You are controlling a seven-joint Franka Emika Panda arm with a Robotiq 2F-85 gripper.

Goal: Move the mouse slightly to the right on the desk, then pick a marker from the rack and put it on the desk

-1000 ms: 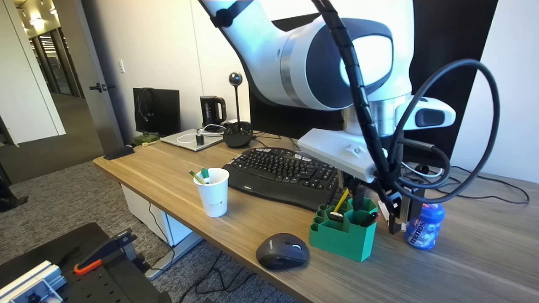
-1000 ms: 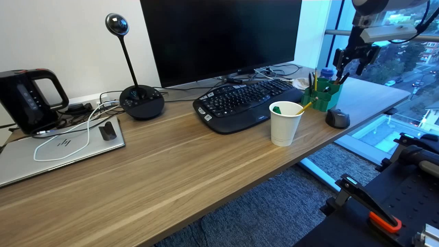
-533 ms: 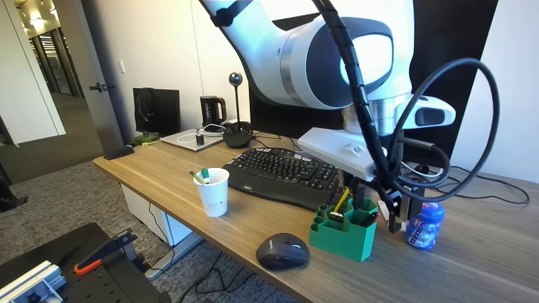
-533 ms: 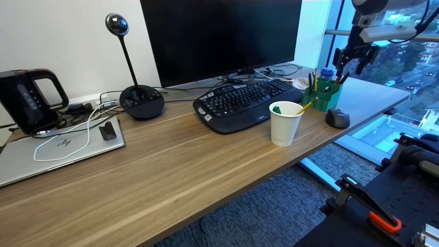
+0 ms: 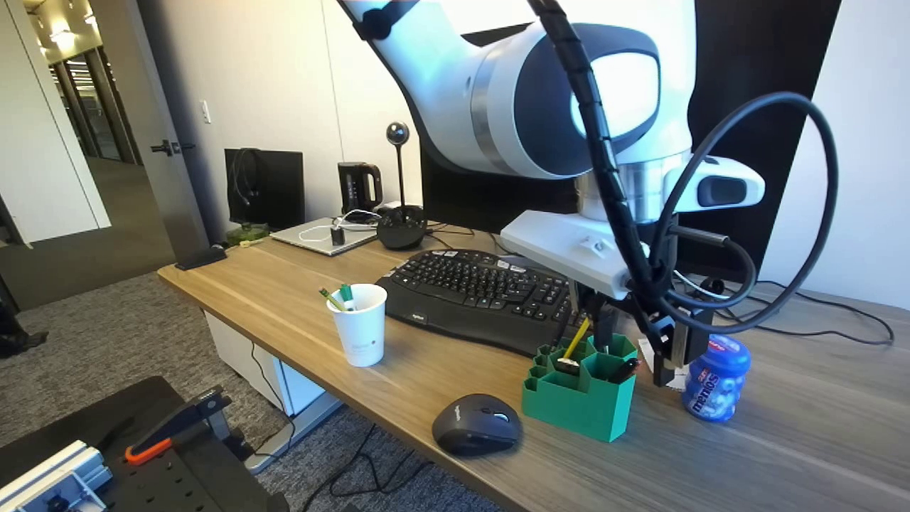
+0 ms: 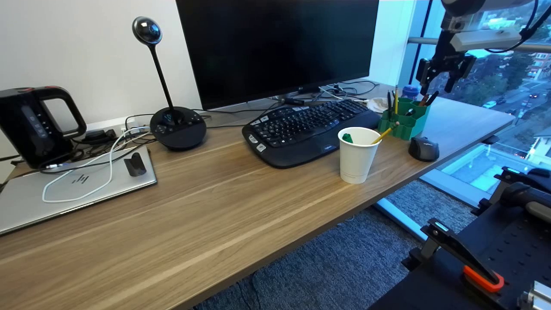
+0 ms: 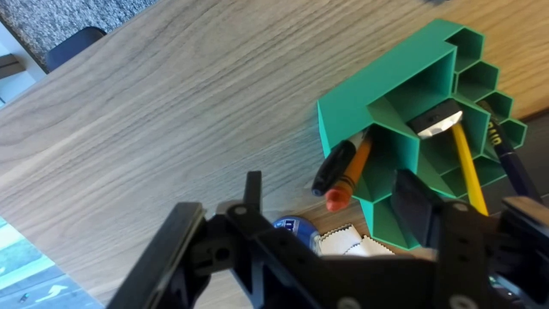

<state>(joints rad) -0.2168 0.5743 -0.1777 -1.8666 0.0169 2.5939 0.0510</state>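
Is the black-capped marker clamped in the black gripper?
No, the wrist view shows the marker leaning in the green plastic rack, gaps separating it from both gripper fingers.

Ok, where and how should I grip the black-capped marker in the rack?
Probably by its black cap, from above, closing across it: the marker leans, cap jutting past the rim of the rack. The orange stick alongside could get pinched too.
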